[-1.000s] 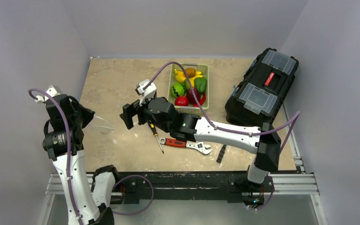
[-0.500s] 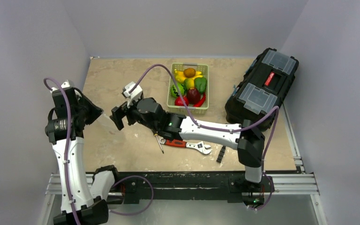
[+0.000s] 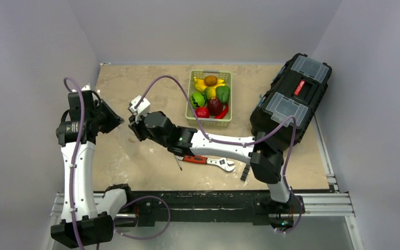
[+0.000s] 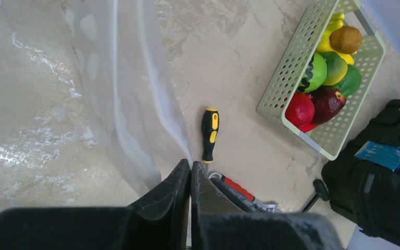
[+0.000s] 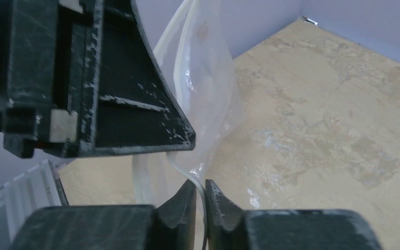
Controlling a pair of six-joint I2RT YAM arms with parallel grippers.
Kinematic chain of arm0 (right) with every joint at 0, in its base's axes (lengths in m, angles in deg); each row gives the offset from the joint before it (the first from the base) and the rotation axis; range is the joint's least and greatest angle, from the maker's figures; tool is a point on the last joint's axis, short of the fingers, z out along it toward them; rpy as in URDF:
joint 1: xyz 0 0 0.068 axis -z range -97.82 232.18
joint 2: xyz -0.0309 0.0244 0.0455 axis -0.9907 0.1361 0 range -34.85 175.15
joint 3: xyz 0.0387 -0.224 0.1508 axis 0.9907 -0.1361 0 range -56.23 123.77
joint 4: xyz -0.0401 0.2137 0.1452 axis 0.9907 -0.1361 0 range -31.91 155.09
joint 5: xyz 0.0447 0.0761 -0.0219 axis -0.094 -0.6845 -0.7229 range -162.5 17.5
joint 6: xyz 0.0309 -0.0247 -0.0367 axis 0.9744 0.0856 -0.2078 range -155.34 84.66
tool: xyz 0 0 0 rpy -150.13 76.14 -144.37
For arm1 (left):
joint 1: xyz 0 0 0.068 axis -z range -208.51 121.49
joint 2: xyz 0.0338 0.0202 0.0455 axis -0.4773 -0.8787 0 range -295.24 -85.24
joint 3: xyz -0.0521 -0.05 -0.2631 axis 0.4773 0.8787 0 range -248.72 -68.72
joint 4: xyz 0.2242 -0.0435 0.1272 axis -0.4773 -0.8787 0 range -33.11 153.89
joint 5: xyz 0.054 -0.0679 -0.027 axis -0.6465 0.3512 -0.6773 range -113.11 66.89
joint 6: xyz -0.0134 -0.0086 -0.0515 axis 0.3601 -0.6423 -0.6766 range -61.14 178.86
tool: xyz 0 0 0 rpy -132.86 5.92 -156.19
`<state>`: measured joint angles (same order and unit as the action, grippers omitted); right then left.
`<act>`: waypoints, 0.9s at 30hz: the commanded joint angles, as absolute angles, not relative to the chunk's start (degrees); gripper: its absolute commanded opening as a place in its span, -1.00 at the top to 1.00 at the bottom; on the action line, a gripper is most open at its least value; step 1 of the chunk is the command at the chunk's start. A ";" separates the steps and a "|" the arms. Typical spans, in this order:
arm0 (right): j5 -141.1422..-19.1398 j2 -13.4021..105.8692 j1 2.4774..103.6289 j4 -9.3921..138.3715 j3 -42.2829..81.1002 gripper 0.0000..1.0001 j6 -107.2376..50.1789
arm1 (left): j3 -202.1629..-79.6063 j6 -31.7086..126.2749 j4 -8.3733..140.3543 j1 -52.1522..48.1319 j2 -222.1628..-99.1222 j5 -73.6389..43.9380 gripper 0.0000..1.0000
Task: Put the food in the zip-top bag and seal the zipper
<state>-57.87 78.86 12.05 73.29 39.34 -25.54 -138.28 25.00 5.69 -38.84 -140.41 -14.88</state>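
Beige, marbled stone formed the table (image 3: 130, 83), on which everything else was set. A black toolbox (image 3: 290, 99) with clear lid compartments was seen at the far right corner, overhanging the right edge.

The zip-top bag (image 4: 130, 104), clear film printed with white dots, was held up above the left half of the table, between the two arms. It hung as a loose, folded sheet. Its lower part was draped toward the table, though contact with the surface could not be confirmed. The left gripper (image 4: 190, 167) was closed, its two dark fingers pressed almost together and pinching the bag's film at their tips. The right gripper (image 5: 200, 188) was likewise nearly closed. Only a thin slit was left between its fingers, and a pale edge of the bag was caught in that slit. The two grippers were positioned close to each other, near the left edge.

A pale green slotted basket (image 4: 286, 78) was placed by the far edge, near its middle. The food (image 3: 210, 96) was all piled inside it: yellow, brown, green and red pieces.

A red-handled wrench (image 3: 211, 161) was laid toward the near edge, around its middle. A black-and-yellow screwdriver (image 4: 210, 133) was lying just beside it.
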 commanded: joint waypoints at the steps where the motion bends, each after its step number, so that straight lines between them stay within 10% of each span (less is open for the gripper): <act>1: -54.18 80.57 12.30 74.77 43.35 1.00 -22.24 | -143.55 26.42 4.69 -38.43 -143.30 -12.06 0.50; 3: -56.18 79.76 13.80 75.54 41.73 1.00 -17.83 | -145.64 27.55 4.26 -38.43 -143.17 -12.75 -0.60; 5: -59.97 78.46 15.51 77.33 39.17 1.00 -13.19 | -147.53 28.94 4.57 -38.43 -141.76 -14.28 -0.92; 17: -69.18 74.53 22.41 84.91 29.55 1.00 7.02 | -151.20 33.63 6.01 -38.44 -143.31 -15.49 -0.98; 27: -59.68 76.23 22.40 82.82 31.75 1.00 9.95 | -158.14 34.78 5.27 -34.64 -160.05 -19.91 -0.52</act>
<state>-65.04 78.51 22.57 81.03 29.51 7.18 -153.16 33.04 4.73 -36.94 -156.70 -16.76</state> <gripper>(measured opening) 0.005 0.777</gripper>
